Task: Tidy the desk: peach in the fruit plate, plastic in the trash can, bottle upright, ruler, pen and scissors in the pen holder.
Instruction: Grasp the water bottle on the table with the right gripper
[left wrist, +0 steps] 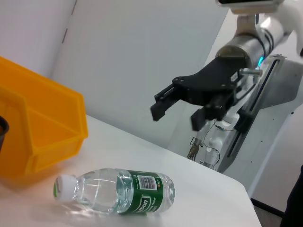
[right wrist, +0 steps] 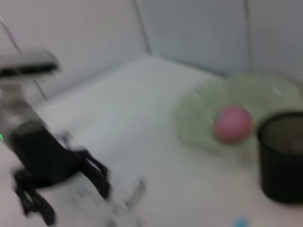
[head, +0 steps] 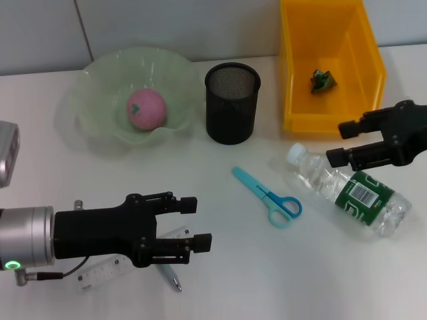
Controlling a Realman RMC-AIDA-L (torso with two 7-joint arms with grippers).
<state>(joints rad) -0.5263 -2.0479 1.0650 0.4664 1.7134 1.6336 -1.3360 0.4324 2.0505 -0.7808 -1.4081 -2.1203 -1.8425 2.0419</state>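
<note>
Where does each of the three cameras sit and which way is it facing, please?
Head view: high on the robot, looking down at the desk; both arms show, left end effector over the ruler and pen, right end effector by the bottle.
Left wrist view: low, looking across at the lying bottle, yellow bin and the right end effector.
Right wrist view: looking back across at the peach in the plate, pen holder and the left arm.
Shared: each wrist view shows the opposite arm.

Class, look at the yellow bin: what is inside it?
Inside the yellow bin lies one small crumpled green scrap. The front wall hides the floor just behind it.
</note>
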